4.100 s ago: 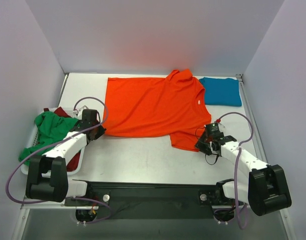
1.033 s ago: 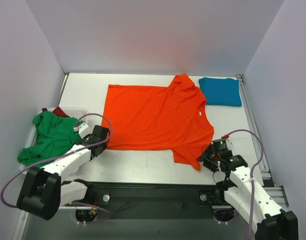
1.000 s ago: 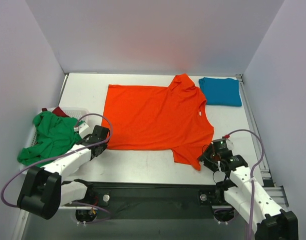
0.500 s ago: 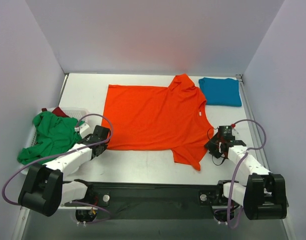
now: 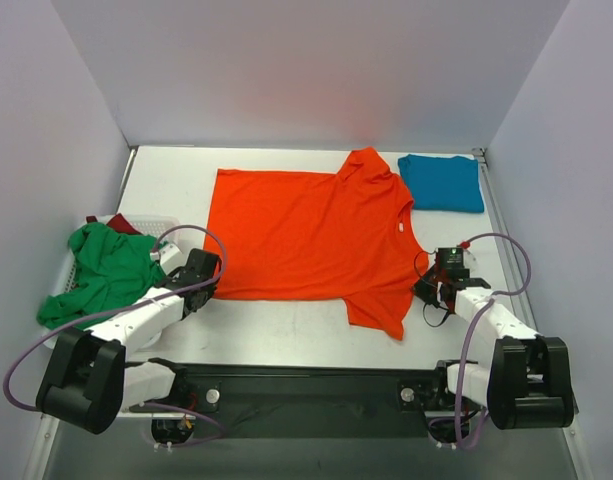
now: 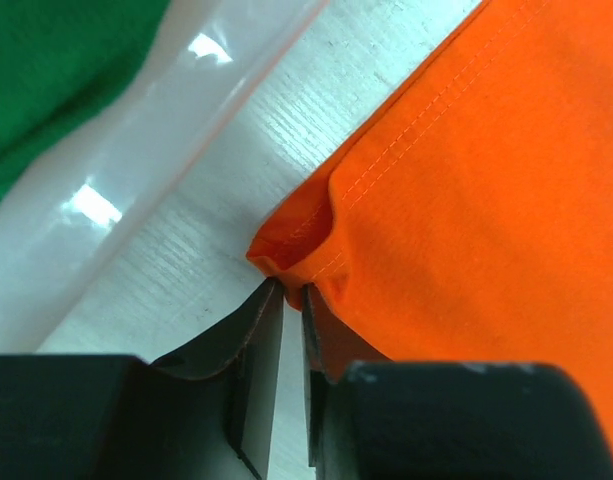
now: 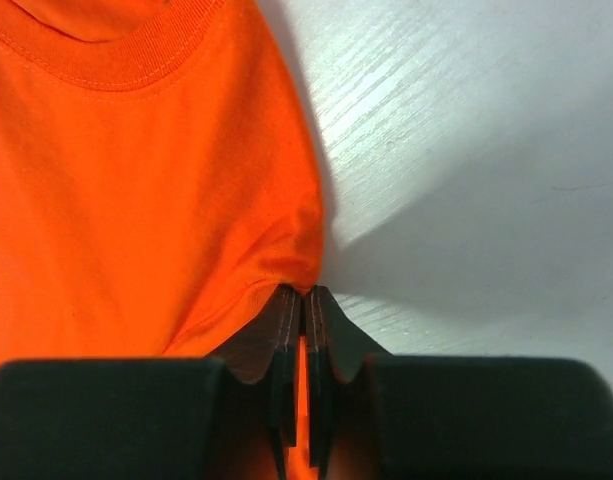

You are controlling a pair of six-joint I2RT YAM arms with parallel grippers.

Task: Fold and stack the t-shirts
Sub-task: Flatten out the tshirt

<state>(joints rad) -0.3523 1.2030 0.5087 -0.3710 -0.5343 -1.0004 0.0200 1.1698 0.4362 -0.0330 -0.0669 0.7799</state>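
Note:
A bright orange-red t-shirt (image 5: 311, 235) lies spread flat mid-table, neck to the right. My left gripper (image 5: 208, 276) sits at its near-left hem corner; in the left wrist view the narrow jaws (image 6: 291, 288) pinch that bunched corner of the shirt (image 6: 486, 180). My right gripper (image 5: 432, 285) is at the shirt's right edge by the collar, and its jaws (image 7: 302, 291) are shut on a fold of the orange cloth (image 7: 136, 200). A teal t-shirt (image 5: 442, 183) lies folded at the back right. A green t-shirt (image 5: 106, 270) is heaped over a dark red one (image 5: 111, 224) at the left.
The white lattice basket (image 5: 146, 218) under the green and dark red shirts stands at the table's left edge; its rim (image 6: 136, 160) shows beside the left gripper. Walls enclose the table on the left, back and right. The arm bases stand along the near edge.
My right gripper moved from the near sleeve up to the shirt's edge by the collar and shut on the cloth. My left gripper's jaws opened slightly and are closing again on the hem corner.

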